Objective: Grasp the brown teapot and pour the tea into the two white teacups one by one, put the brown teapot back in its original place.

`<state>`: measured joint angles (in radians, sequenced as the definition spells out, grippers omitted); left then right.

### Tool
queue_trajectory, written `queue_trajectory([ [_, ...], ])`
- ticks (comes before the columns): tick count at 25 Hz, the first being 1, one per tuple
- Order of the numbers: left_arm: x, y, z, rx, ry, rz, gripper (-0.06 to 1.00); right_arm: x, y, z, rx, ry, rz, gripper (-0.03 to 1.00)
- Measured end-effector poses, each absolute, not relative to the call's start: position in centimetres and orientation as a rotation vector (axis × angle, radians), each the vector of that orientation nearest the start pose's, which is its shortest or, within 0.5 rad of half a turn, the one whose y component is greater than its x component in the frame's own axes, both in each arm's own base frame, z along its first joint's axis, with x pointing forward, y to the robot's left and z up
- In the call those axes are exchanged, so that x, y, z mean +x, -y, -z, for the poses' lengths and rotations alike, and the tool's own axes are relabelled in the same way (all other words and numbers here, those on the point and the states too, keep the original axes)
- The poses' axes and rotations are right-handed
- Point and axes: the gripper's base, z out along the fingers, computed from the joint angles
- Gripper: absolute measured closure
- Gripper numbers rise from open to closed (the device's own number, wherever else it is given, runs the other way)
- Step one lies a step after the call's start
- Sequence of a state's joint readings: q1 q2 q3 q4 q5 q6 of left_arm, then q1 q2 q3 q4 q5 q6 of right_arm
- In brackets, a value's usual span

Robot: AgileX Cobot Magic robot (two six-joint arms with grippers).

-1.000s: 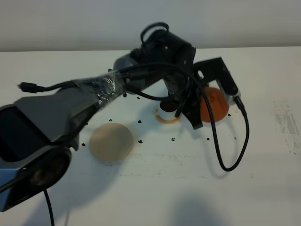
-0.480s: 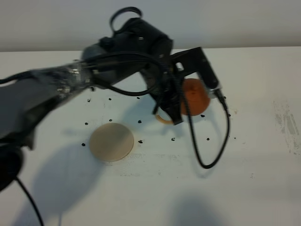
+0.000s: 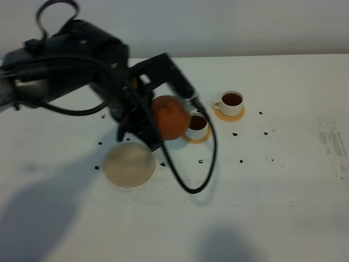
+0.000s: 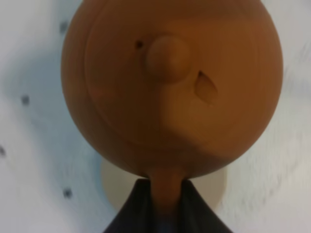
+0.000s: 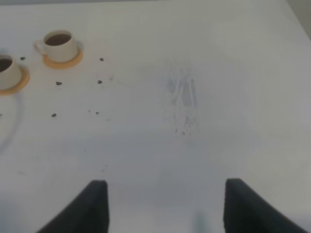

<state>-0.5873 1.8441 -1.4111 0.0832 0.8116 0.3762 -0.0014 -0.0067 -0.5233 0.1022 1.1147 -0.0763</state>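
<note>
My left gripper (image 3: 148,124) is shut on the loop handle of the brown teapot (image 3: 170,117) and holds it upright above the table, between the large pale-beige coaster (image 3: 130,164) and the nearer white teacup (image 3: 197,126). The left wrist view shows the teapot (image 4: 170,82) from above with its knobbed lid, the fingers (image 4: 131,213) pinching the handle, and the beige coaster (image 4: 216,187) partly under it. Both teacups hold dark tea; the second one (image 3: 232,102) stands further right. My right gripper (image 5: 163,208) is open and empty over bare table; both cups (image 5: 60,44) (image 5: 7,70) show in its view.
Each cup sits on a small orange-tan coaster (image 3: 229,114). Small dark specks (image 3: 241,161) are scattered over the white table (image 3: 272,207). A black cable (image 3: 210,164) loops down from the left arm onto the table. A scuffed patch (image 3: 332,144) marks the right side.
My left arm has swung left with the teapot, away from the cups toward the beige coaster. Both cups, hidden before, now show with tea in them.
</note>
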Motion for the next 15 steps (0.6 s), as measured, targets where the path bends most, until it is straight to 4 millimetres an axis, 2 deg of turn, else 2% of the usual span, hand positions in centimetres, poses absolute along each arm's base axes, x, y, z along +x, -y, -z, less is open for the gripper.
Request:
queue_trajectory([
  [8, 31.6, 17.4, -21.6, 1.247, -2.515, -0.036, 0.87, -1.1, -0.8, -28.0, -0.087, -2.063, -0.075, 0.47],
  [15, 31.4, 15.9, -19.9, 1.219, -2.558, -0.030, 0.87, -1.1, -0.8, -28.0, -0.087, -2.063, -0.075, 0.47],
])
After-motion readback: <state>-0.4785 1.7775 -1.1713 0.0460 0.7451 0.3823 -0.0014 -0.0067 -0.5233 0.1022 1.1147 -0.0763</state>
